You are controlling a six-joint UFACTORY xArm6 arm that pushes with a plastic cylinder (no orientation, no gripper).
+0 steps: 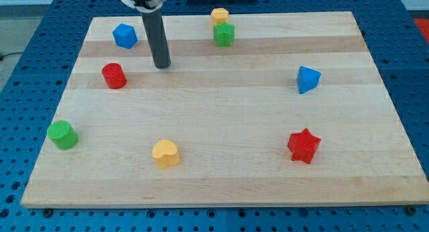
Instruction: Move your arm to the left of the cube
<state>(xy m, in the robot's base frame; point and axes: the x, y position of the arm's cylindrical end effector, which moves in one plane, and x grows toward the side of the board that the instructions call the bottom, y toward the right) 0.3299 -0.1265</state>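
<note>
My tip [161, 64] rests on the wooden board near the view's top left. A blue cube-like block [125, 36] lies up and to the left of the tip, a short gap away. A red cylinder [114, 76] lies to the tip's left, slightly lower. A green star-like block [224, 35] sits to the tip's upper right, with a yellow block [219, 17] just behind it.
A blue wedge-shaped block [308, 79] lies at the right. A red star [303, 145] lies at the lower right. A yellow heart [165, 153] lies at the bottom centre. A green cylinder [62, 135] sits near the board's left edge [50, 128].
</note>
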